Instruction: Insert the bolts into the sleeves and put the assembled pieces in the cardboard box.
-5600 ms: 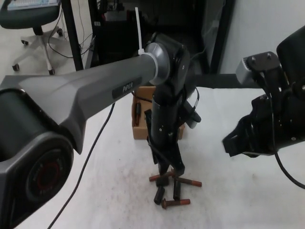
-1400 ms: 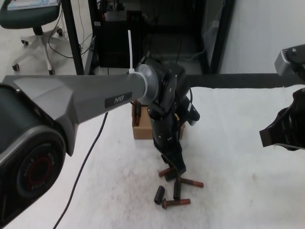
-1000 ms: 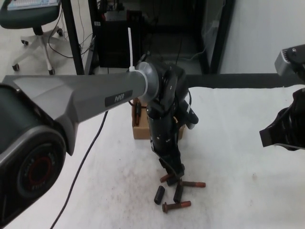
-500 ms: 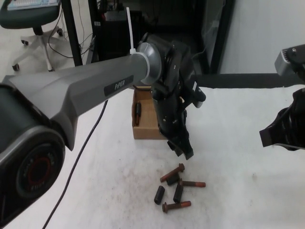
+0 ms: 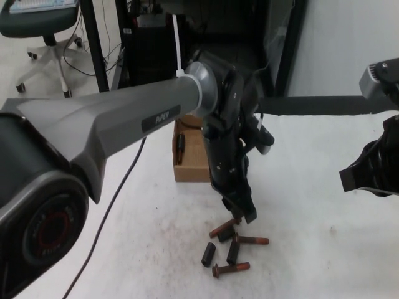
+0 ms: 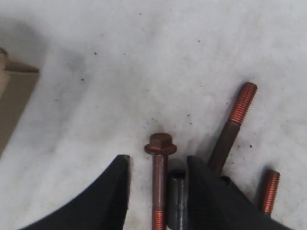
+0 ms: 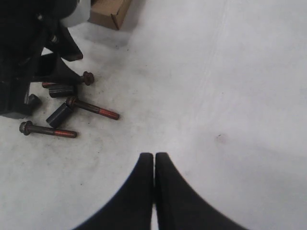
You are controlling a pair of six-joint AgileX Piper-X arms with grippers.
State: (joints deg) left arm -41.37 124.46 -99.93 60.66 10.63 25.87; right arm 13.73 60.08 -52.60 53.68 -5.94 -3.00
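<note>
We hold our left end effector open astride a hex bolt and sleeve on the table near the cardboard box, poised to grasp, while our right end effector hangs closed, well apart.

Your cardboard box sits toward the far side of the bench, with one piece in it by its left wall. Near and slightly right of the box lies a pile: the far bolt, the right bolt, three sleeves among them, and the near bolt. Your left gripper is over the far bolt, your right gripper well right of the pile.
</note>
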